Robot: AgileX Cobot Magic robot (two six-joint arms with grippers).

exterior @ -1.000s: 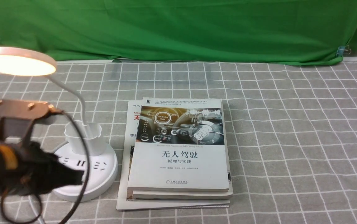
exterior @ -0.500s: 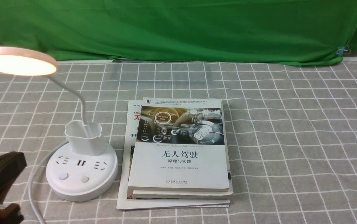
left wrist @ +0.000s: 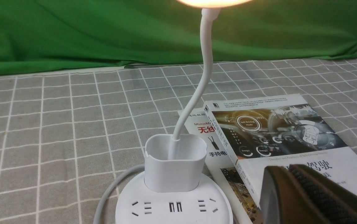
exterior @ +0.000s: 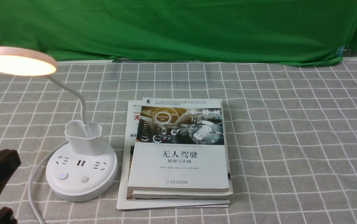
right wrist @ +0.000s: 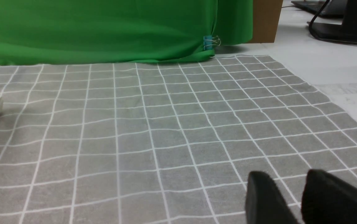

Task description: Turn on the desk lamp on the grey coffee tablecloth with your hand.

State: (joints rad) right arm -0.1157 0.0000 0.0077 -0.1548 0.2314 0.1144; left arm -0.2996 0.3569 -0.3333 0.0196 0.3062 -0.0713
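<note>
The white desk lamp stands at the left of the grey coffee tablecloth [exterior: 290, 140]. Its disc head [exterior: 16, 61] glows warm, and a small light shows on the left button [exterior: 63, 176] of its round base [exterior: 82, 186]. My left gripper [exterior: 1, 165], the dark hand, is held up high at the front left edge, apart from the base, with its jaws together and empty. In the left wrist view it [left wrist: 286, 169] hangs in front of the books, beside the lamp's cup [left wrist: 174, 166]. My right gripper [right wrist: 287, 174] hovers over bare cloth, its jaws a little apart and empty.
A stack of books [exterior: 178, 152] lies just right of the lamp base. The lamp's white cord [exterior: 35, 174] runs off the front left. A green backdrop cloth [exterior: 178, 28] with a binder clip [exterior: 342, 50] closes the far side. The cloth ends at the right [right wrist: 337, 102].
My left hand was over the lamp base a second ago and has drawn back to the front left edge, uncovering the base and buttons. The lamp head glows in all frames.
</note>
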